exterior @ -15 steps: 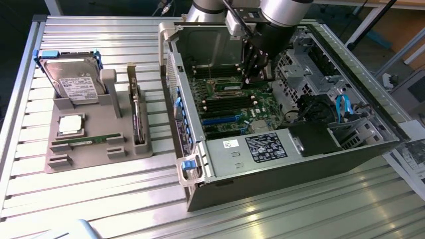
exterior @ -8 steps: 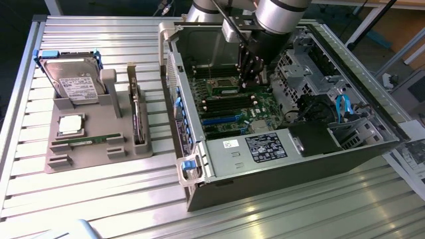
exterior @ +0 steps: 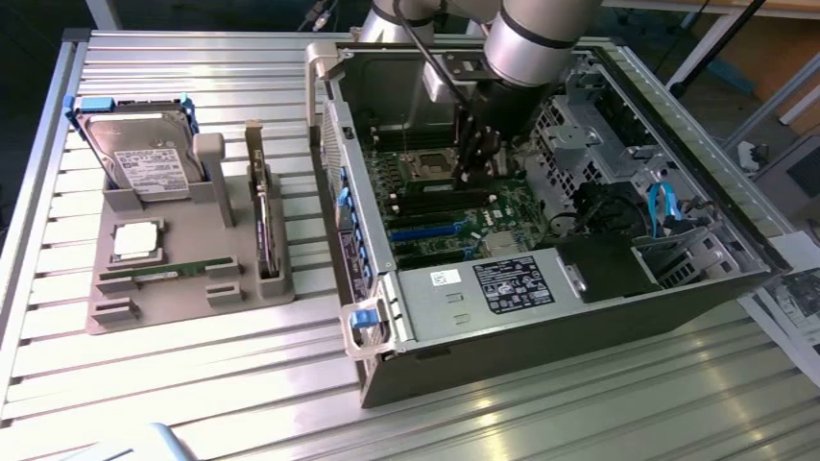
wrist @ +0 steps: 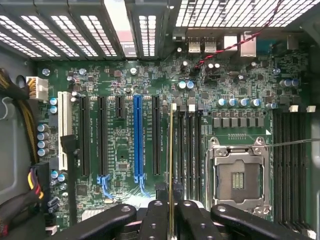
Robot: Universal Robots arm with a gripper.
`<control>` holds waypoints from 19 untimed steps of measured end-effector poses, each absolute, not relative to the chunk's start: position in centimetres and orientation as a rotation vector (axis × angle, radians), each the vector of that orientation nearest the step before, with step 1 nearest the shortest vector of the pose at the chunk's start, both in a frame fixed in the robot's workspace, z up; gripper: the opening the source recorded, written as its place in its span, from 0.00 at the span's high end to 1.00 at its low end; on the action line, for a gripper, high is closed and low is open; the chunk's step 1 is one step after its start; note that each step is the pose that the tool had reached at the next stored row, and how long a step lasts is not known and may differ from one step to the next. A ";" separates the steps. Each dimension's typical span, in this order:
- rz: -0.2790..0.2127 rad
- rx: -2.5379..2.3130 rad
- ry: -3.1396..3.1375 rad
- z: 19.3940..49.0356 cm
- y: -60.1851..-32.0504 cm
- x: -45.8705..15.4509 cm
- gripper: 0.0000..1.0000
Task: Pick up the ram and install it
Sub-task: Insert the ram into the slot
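My gripper [exterior: 471, 175] reaches down into the open computer case [exterior: 384, 317], over the motherboard [exterior: 443, 206]. In the wrist view the gripper [wrist: 172, 210] is shut on the ram [wrist: 171, 160], a thin green stick seen edge-on between the two black fingers [wrist: 156, 220]. The ram stands upright, lined up with the outermost of the black memory slots [wrist: 189, 150], which run beside the empty processor socket [wrist: 239, 175]. Whether its lower edge touches the slot cannot be told.
A grey holder [exterior: 192, 226] at the exterior view's left carries a hard drive [exterior: 141, 154], a silver processor chip [exterior: 134, 240], a dark expansion card [exterior: 263, 226] and another green stick [exterior: 167, 272]. Inside the case sit blue cables [exterior: 660, 206] and a power supply [exterior: 513, 283].
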State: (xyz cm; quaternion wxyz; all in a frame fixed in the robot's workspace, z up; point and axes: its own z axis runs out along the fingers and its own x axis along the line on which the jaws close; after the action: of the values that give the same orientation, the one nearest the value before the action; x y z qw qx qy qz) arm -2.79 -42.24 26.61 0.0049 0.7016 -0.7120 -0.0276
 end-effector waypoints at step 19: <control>-0.089 2.225 -2.200 23.7 -41.7 -2.2 0.86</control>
State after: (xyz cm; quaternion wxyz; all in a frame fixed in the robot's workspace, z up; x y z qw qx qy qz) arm -2.18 -41.68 23.72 0.0057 0.7107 -0.7029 -0.0283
